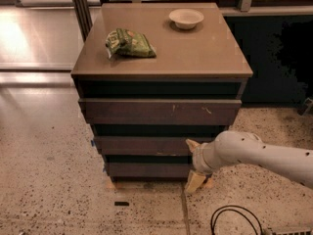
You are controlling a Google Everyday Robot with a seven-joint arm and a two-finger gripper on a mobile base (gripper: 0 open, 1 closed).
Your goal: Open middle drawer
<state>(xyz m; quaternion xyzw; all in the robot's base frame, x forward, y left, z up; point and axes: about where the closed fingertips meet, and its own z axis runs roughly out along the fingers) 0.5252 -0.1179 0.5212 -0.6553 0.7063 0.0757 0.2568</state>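
Note:
The middle drawer (142, 145) is the dark front between the scratched top front (161, 111) and the small bottom front (146, 169) of a low cabinet. It looks closed, set slightly back under the top front. My gripper (193, 163) is on a white arm coming in from the right, right in front of the lower drawers. Its pale fingers are spread apart. The upper fingertip (191, 144) is at the middle drawer's right end and the lower one (194, 181) is near the floor. It holds nothing.
On the cabinet top (205, 53) lie a green snack bag (129, 43) and a white bowl (186, 17). A black cable (234, 219) loops on the speckled floor at the lower right. A small dark object (122, 203) lies on the floor in front.

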